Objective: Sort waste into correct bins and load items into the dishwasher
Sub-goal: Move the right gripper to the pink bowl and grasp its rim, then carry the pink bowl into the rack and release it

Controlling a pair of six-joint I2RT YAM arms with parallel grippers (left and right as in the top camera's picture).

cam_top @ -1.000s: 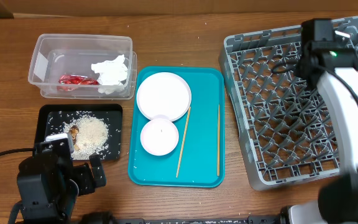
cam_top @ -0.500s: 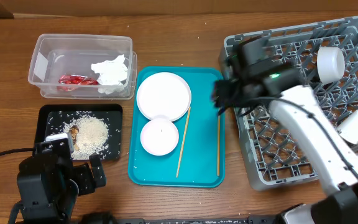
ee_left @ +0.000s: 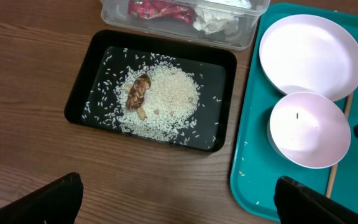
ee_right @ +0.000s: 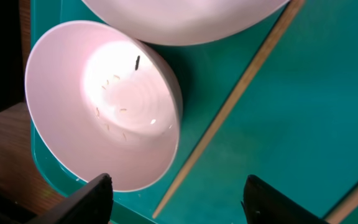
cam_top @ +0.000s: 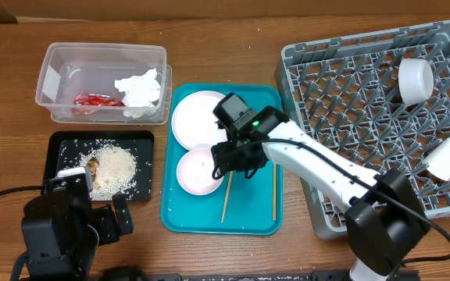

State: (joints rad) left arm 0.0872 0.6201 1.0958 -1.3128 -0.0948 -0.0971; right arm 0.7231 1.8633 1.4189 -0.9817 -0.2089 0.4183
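The two thin wooden chopsticks lie on the teal serving tray (cam_top: 260, 101) with their long axes running near to far. The right chopstick (cam_top: 274, 187) lies almost straight. The left chopstick (cam_top: 226, 204) leans, its far end tipped rightward toward the round white plate (cam_top: 201, 117). The right gripper (ee_right: 182, 199) hangs over that leaning stick and the right edge of the white bowl (cam_top: 196, 173). From overhead its dark body hides the stick's far end and the fingers' spread. The right wrist view shows the fingers parted wide and holding nothing, with the stick crossing diagonally between them. That close view also shows a few rice grains and a dark speck in the glossy bowl. The left gripper (ee_left: 179, 208) is likewise spread and empty, near the black tray (ee_left: 82, 81), a shallow rectangle. The tray holds loose rice (ee_left: 169, 99) and a lumpy brown scrap (ee_left: 138, 93). Beyond it, the clear tub (cam_top: 53, 78) contains the crumpled red wrapper (cam_top: 96, 100) and white napkin (cam_top: 139, 90). Only the overhead view shows the grey lattice dish rack (cam_top: 350, 117) at the right. In it sit a white cup (cam_top: 415, 80) and a second white vessel (cam_top: 448, 158).
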